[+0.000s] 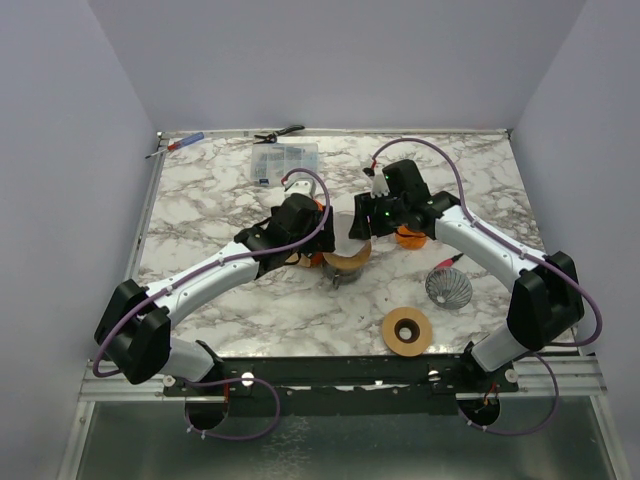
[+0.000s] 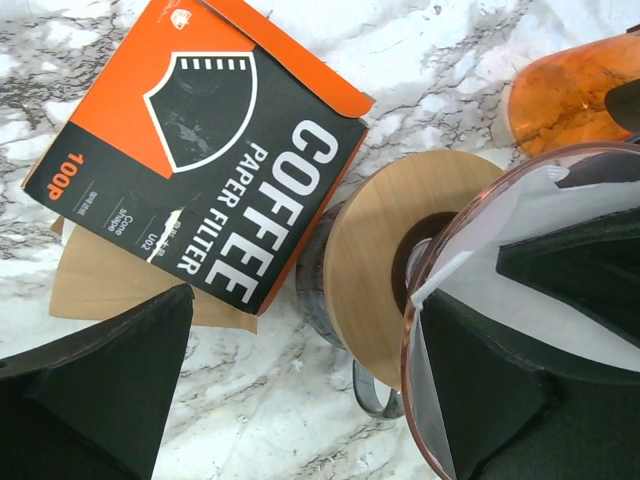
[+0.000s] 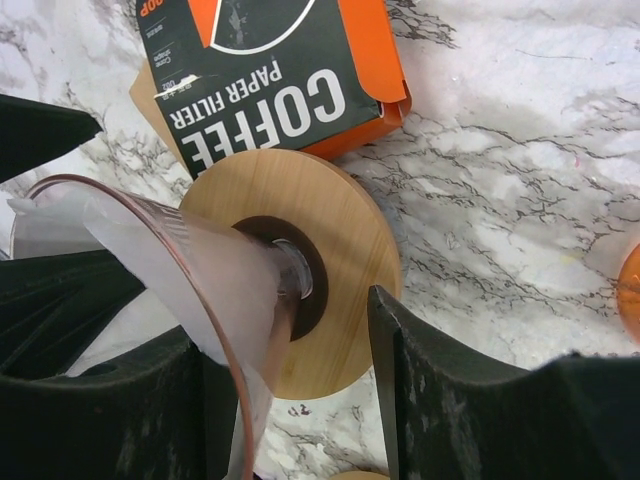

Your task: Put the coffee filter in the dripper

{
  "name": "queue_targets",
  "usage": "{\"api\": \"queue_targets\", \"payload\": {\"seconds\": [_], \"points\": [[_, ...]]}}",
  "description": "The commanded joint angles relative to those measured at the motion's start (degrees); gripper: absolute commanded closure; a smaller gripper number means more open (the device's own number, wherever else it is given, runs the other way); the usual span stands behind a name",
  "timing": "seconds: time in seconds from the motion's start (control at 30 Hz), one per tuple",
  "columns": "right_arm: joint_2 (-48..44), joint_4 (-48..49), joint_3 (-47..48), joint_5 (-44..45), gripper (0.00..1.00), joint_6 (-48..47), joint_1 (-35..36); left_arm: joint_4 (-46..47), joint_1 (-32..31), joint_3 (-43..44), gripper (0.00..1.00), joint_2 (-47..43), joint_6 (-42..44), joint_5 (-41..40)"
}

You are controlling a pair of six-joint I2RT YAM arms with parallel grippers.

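Although both arms crowd the middle of the table, the main step looks done: the white coffee filter (image 2: 530, 205) already lies inside the glass cone of the dripper (image 1: 347, 255), just beside the orange filter box (image 2: 200, 170). Whether the paper sits flush against the wall I cannot tell. The left gripper (image 1: 318, 238) has its fingers spread wide, one over bare table, gripping nothing. The right gripper (image 1: 362, 222) has its fingers apart astride the cone's wall, the outer one over the edge of the wooden collar (image 3: 320, 240). What seems left is settling the paper and drawing both arms away.
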Motion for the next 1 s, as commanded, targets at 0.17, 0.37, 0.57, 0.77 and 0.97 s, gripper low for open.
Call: {"api": "queue_targets", "payload": {"seconds": [0.17, 0.37, 0.57, 0.77, 0.97], "points": [[0.13, -3.02, 0.69, 4.27, 0.47, 0.04, -0.18, -2.56, -0.23, 0.87, 0.05, -0.25, 0.74, -3.84], [-0.05, -3.5, 0.92, 5.29, 0.46, -0.05, -0.19, -2.47, -0.26, 1.48, 0.04, -0.34, 1.07, -1.66], [-1.75, -3.64, 2.0, 2.73, 0.4, 0.05, -0.18, -2.3, -0.2, 2.93, 0.01, -0.82, 1.27, 1.33], [-4.91, -3.12, 2.13, 0.35, 0.27, 0.97, -0.19, -0.8, -0.22, 3.84, 0.01, -3.04, 1.24, 5.43], [-8.26, -1.94, 0.89, -0.74, 0.12, 2.03, -0.33, 1.38, -0.23, 3.89, 0.01, -5.18, 1.01, 7.82]]}}
